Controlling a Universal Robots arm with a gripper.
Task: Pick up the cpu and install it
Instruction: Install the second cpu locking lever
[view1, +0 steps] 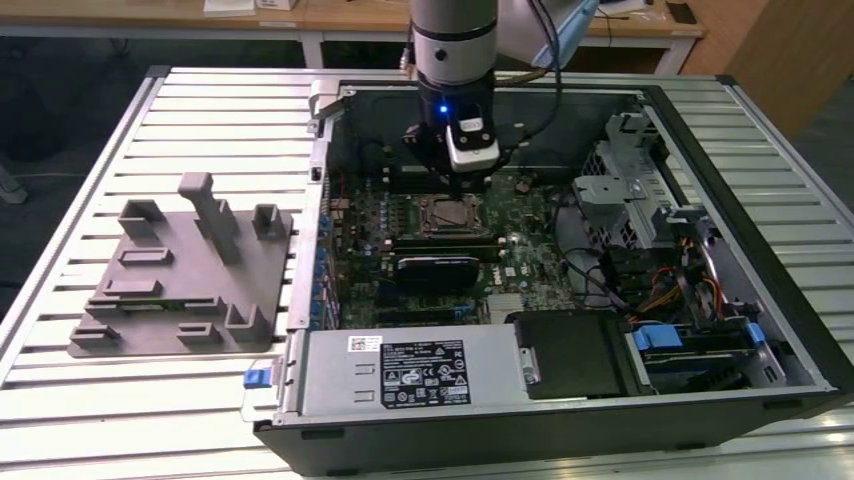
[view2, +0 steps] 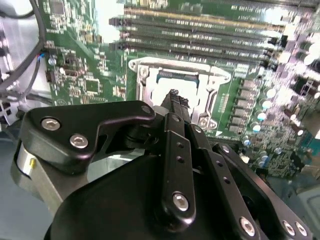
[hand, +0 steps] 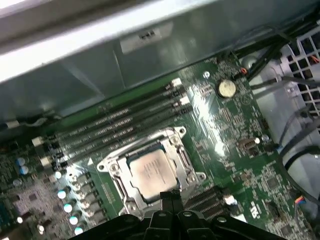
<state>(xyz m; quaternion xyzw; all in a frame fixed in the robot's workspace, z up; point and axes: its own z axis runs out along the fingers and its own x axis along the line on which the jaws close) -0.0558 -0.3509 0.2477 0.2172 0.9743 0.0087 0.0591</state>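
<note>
A: Where's the cpu?

B: The cpu (hand: 150, 171) sits flat inside the metal socket frame (hand: 111, 165) on the green motherboard (hand: 235, 150). Silvery top facing up. In the second wrist view it shows as a bright patch (view2: 182, 92) inside the same frame, partly hidden by the fingertips.

A: And the gripper?

B: The gripper (view1: 461, 183) hangs from the arm (view1: 454, 45) straight over the socket, inside the open computer case (view1: 561, 430). In the second wrist view its two black fingers (view2: 176, 150) run together to a narrow tip (view2: 173, 96) right above the chip. In the first wrist view the tip (hand: 169, 196) sits at the near edge of the cpu.

A: Closed, or holding something?

B: Fingers look pressed together, nothing seen between them. Whether the tip touches the chip, cannot tell.

A: What else is around?

B: Memory slots (hand: 125, 122) run beside the socket, a round coin battery (hand: 226, 88) lies further along the board. In the exterior view a grey plastic tray with upright posts (view1: 187, 270) rests on the slatted metal table (view1: 80, 400), on the exterior view's left of the case, well apart from the gripper. A silver power supply box (view1: 400, 372) fills the near corner of the case.
</note>
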